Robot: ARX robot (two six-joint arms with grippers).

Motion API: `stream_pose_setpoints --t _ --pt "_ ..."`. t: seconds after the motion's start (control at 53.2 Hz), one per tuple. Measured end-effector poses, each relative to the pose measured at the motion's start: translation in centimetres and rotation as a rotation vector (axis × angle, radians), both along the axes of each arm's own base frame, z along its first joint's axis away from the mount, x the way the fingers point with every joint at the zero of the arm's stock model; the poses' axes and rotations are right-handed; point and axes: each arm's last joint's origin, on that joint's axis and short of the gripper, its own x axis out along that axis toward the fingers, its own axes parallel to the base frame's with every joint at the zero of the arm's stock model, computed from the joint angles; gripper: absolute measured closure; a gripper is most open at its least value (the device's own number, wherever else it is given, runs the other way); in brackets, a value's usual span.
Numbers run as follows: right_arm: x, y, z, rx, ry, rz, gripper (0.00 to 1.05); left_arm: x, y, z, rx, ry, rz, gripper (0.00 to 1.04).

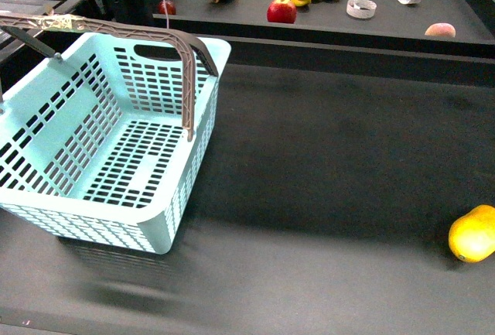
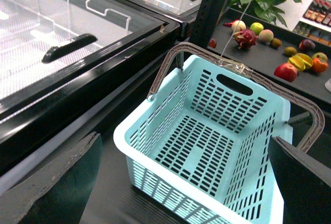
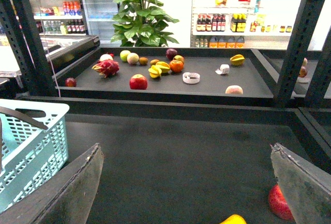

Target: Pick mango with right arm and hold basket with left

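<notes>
Basket (image 1: pixel 116 157) sat at the left of the dark table (image 1: pixel 325 165), empty. Left gripper (image 2: pixel 183 138) hung back from the basket, fingers wide apart, gripping nothing. Right gripper (image 3: pixel 186 146) was spread too, empty. Mango (image 1: pixel 473 234) lay at the table's far right edge, well apart from the basket. Looked like the approach step, with neither grasp made. Next: right arm needs to drop toward the mango, centre it between the jaws and close. Left needs to clamp the rim or a handle.
</notes>
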Motion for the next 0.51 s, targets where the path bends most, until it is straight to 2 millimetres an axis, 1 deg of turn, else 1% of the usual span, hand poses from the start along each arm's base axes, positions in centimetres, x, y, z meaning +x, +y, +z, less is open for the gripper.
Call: stream_pose_setpoints --t 0.075,0.169,0.245,0.263,0.489,0.508 --pt "0.0 0.0 0.0 0.0 0.0 0.001 0.08 1.6 -0.5 0.3 -0.087 -0.01 -0.001 0.06" --pt "0.0 0.0 0.0 0.0 0.0 0.0 0.08 4.1 -1.1 0.5 -0.191 -0.006 -0.017 0.06" --pt "0.0 0.0 0.0 0.0 0.0 0.0 0.08 6.5 -1.7 0.1 -0.265 0.031 -0.029 0.06" --pt "0.0 0.0 0.0 0.0 0.0 0.001 0.08 6.8 -1.7 0.1 -0.275 0.035 -0.029 0.06" --pt "0.0 0.0 0.0 0.0 0.0 0.001 0.08 13.1 -2.8 -1.6 -0.458 0.125 -0.029 0.06" --pt "0.0 0.0 0.0 0.0 0.0 0.001 0.08 13.3 -2.9 -1.6 -0.467 0.128 -0.027 0.06"
